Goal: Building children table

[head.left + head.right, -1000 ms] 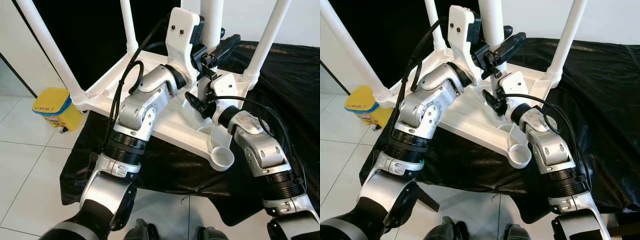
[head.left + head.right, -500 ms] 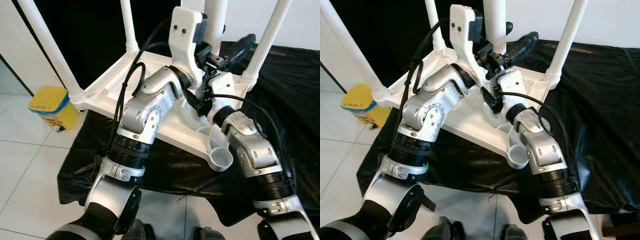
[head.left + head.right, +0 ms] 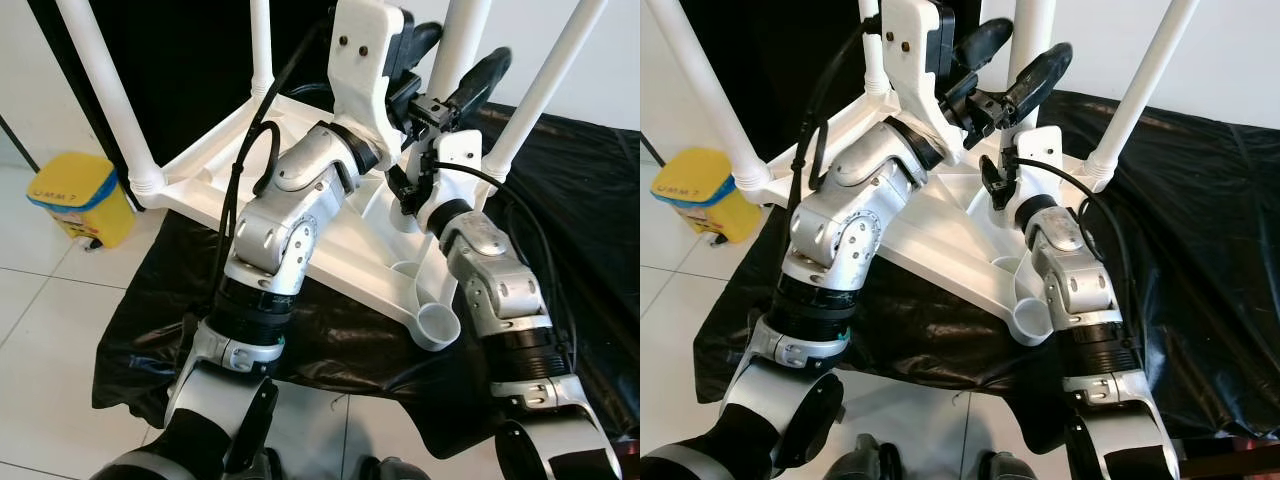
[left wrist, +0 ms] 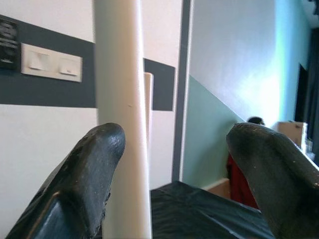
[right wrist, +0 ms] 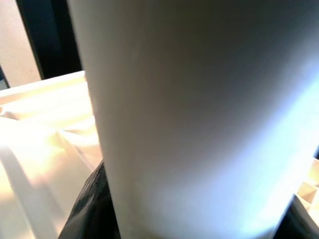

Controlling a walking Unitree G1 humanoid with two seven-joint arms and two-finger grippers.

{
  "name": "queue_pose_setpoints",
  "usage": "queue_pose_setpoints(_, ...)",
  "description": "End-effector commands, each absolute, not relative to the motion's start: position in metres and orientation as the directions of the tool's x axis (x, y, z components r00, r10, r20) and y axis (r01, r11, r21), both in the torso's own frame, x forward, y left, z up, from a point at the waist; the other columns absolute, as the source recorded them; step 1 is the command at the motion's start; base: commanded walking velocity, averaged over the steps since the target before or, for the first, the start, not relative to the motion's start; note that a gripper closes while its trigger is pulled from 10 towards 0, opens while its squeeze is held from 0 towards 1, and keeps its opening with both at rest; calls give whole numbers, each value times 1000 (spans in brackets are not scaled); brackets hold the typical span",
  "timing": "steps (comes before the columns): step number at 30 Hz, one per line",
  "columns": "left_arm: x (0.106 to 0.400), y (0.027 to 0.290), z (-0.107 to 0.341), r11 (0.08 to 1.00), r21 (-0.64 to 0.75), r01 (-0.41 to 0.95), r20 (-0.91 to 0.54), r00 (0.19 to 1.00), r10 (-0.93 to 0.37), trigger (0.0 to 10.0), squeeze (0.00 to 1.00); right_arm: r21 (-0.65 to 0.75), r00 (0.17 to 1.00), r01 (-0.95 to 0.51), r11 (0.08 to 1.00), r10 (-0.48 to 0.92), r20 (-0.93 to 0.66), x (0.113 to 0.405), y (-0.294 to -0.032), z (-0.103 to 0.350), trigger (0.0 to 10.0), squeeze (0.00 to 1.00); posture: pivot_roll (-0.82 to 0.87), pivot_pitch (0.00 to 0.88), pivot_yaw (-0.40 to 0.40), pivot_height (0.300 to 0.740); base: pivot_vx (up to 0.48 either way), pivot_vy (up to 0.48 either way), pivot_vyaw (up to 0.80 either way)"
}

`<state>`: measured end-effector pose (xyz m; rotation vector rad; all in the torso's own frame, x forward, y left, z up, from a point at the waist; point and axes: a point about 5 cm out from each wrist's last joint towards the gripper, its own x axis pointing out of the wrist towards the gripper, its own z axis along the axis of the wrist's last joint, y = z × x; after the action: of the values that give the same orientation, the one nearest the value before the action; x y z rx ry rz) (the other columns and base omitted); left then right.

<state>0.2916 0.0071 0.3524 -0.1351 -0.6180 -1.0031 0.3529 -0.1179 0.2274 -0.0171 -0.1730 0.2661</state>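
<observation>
The white children's table (image 3: 330, 215) lies upside down on a black sheet (image 3: 560, 200) spread over the tiled floor (image 3: 40, 330), its underside facing up and its white legs rising from the corners. One corner socket (image 3: 440, 325), nearest the robot, stands open with no leg in it. The left gripper (image 3: 1012, 62) is raised above the middle of the upturned frame, its two black fingers spread wide apart around the loose upright leg (image 3: 1032, 25) there; in the left wrist view one finger (image 4: 94, 164) sits just beside or touching that leg (image 4: 122, 119) while the other stays well clear. The right gripper (image 3: 405, 190) reaches in low, at the base of the same leg, just above the frame. In the right wrist view the leg (image 5: 199, 114) looms very close and blurred, with a dark finger (image 5: 94, 209) edge beside it, so whether those jaws are clamped on it or merely near cannot be told. A yellow container (image 3: 75, 205) with a blue band stands on the floor to the left of the table, just off the sheet.
</observation>
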Motion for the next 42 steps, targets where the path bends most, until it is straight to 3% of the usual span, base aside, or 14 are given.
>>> queue_pose_setpoints(1, 290, 7, 352, 551, 158, 820, 542, 394, -742, 10000, 0, -29, 951, -251, 967, 252, 180, 355, -120, 232, 10000, 0, 57, 90, -117, 740, 0, 0, 0)
queue_pose_setpoints(19, 294, 40, 352, 680, 65, 730, 598, 517, -612, 10000, 0, -22, 953, -255, 967, 255, 161, 365, -114, 228, 10000, 0, 131, 99, -148, 740, 0, 0, 0)
queue_pose_setpoints(42, 289, 49, 334, 697, 90, 712, 541, 553, -634, 10000, 0, -36, 955, -244, 969, 247, 166, 370, -117, 227, 10000, 0, 141, 106, -151, 740, 0, 0, 0)
